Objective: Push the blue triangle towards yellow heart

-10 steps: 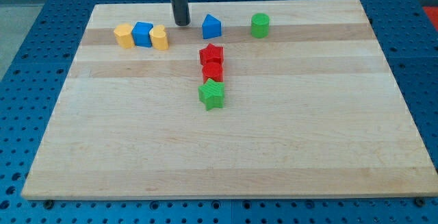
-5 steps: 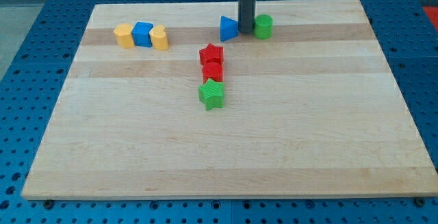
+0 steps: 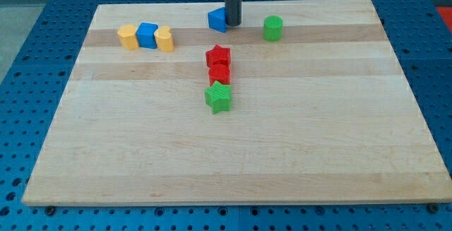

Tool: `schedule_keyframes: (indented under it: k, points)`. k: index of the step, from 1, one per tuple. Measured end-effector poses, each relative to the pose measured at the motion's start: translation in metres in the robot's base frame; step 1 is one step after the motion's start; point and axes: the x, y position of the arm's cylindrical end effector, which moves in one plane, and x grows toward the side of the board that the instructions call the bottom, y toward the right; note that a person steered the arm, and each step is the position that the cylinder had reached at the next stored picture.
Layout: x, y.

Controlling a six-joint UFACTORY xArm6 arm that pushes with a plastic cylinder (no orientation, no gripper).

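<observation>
The blue triangle (image 3: 217, 20) lies near the view's top edge of the wooden board (image 3: 233, 153), a little left of centre. My tip (image 3: 232, 24) touches its right side. Two yellow blocks (image 3: 128, 37) (image 3: 164, 39) flank a blue cube (image 3: 147, 34) in a row at the view's upper left. The right one of the two is the heart. The nearer yellow block is well to the left of the triangle.
A green cylinder (image 3: 272, 27) stands to the right of my tip. A red star (image 3: 218, 56), another red block (image 3: 219, 73) and a green star (image 3: 219, 98) form a column below the triangle.
My tip went from the triangle's left side round to its right, then moved left. The blue triangle has slid left and slightly up, away from the green cylinder.
</observation>
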Motion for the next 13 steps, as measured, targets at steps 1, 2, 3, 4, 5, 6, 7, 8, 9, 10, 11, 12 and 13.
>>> schedule_keyframes:
  k: [1, 2, 3, 4, 5, 6, 7, 8, 9, 10, 11, 12, 13]
  points:
    - [0.001, 0.0]
    - [-0.011, 0.001]
    - [-0.039, 0.001]
    - [-0.056, -0.001]
    - [-0.05, -0.012]
    - [-0.026, -0.026]
    - [0.009, -0.042]
    - [0.043, -0.059]
    - [0.053, -0.066]
    - [0.004, -0.063]
    - [-0.026, -0.021]
    - [-0.009, 0.015]
    - [0.024, 0.017]
